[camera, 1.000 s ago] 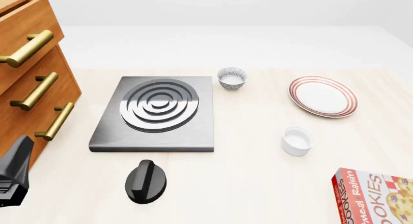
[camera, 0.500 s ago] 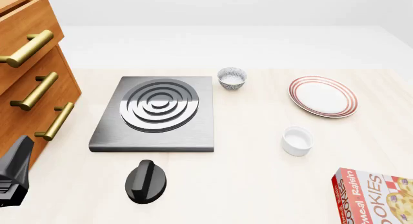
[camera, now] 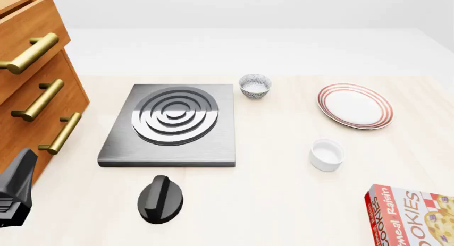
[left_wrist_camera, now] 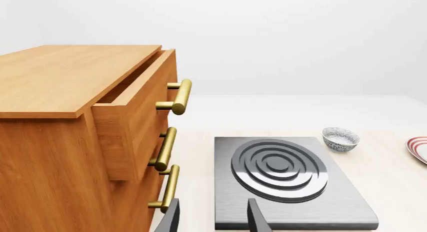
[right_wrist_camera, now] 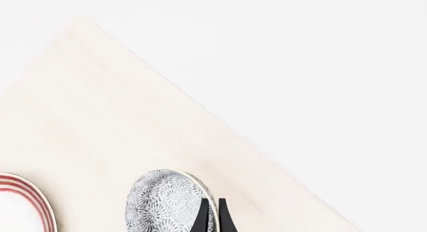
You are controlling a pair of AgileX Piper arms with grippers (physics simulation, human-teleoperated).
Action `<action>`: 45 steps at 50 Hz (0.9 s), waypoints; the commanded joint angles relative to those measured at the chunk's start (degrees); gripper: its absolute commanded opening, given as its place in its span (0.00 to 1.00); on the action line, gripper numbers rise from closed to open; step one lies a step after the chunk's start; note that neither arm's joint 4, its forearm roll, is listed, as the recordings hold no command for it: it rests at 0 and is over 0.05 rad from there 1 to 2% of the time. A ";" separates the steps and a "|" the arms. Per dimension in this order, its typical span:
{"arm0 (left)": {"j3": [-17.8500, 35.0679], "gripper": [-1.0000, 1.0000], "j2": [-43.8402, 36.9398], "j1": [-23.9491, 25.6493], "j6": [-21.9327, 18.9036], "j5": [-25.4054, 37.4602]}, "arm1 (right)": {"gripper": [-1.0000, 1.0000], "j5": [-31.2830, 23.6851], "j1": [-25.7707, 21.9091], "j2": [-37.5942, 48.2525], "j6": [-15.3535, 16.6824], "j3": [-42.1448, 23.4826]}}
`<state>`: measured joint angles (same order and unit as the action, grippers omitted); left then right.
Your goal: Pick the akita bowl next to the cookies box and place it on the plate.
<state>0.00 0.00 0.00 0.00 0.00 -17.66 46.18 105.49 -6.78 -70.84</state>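
The right gripper pinches the akita bowl rim.

stove: right of drawers, ahead of my left claw
bowl: between stove and plate
cup: before plate
box: near right

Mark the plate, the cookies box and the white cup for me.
plate (camera: 354, 105), front view, on its white centre.
cookies box (camera: 411, 217), front view, on its red printed face.
white cup (camera: 326, 154), front view, on its inside.
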 commanded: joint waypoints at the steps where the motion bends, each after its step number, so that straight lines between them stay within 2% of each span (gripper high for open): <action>1: 0.00 1.00 0.00 0.00 0.00 0.00 | 0.00 -1.92 -3.62 -5.10 -4.34 1.68; 3: 0.00 1.00 0.00 0.00 0.00 0.00 | 0.00 -2.04 -4.70 -5.86 -5.83 2.37; 9: 0.00 1.00 0.00 0.00 0.00 0.00 | 0.00 -3.10 -6.23 -7.74 -7.68 2.85; 12: 0.00 1.00 0.00 0.00 0.00 0.00 | 0.00 -3.00 -7.81 -8.89 -10.00 4.39; 18: 0.00 1.00 0.00 0.00 0.00 0.00 | 0.00 -4.10 -8.85 -9.45 -11.32 4.57; 25: 0.00 1.00 0.00 0.00 0.00 0.00 | 0.00 -4.42 -13.42 -11.38 -15.78 6.06; 29: 0.00 1.00 0.00 0.00 0.00 0.00 | 0.00 -5.11 -13.36 -11.18 -15.66 5.32; 34: 0.00 1.00 0.00 0.00 0.00 0.00 | 0.00 -4.37 -15.36 -11.67 -18.45 7.28; 45: 0.00 1.00 0.00 0.00 0.00 0.00 | 0.00 -4.52 -17.09 -10.10 -20.87 6.98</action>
<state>0.00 0.00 0.00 0.00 0.00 -22.07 31.15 94.86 -24.79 -63.89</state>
